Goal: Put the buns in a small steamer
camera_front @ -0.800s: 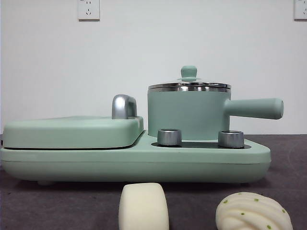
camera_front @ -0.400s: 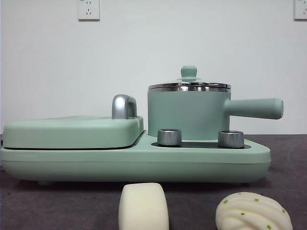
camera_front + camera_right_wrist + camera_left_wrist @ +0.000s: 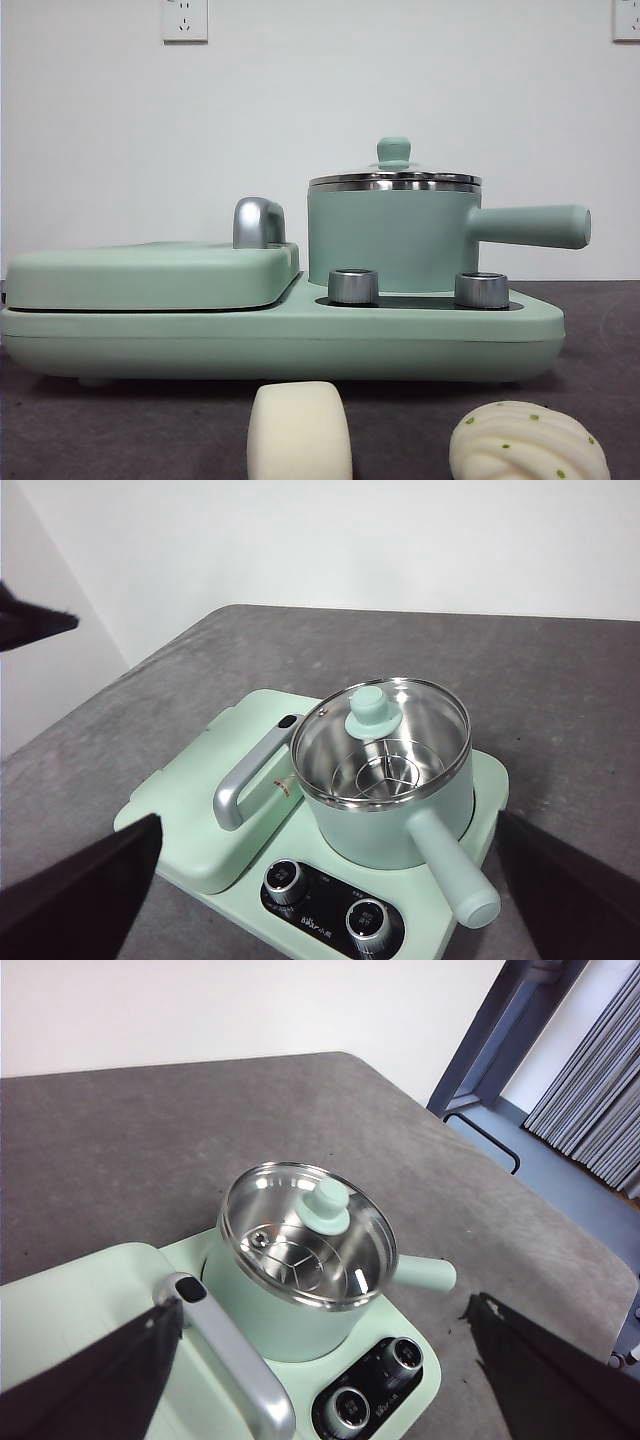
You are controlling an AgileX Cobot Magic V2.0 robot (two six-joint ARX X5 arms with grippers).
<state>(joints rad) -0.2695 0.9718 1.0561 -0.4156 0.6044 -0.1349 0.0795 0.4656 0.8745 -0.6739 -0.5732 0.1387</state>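
Nothing changed from earlier front frames; task not begun; cylinder bun (image 3: 299,430) and speckled swirl bun (image 3: 528,441) on desk (image 3: 120,425) before cooker; small steamer (image 3: 392,240) lidded; left claw (image 3: 320,1380) and right claw (image 3: 330,900) spread, high above, empty.

left pincer (image 3: 320,1380): two flat matte-black jaws, wedge-shaped, at the lower corners of its frame. right pincer (image 3: 330,900): same black wedges, lower corners. No cables, screws or markings visible
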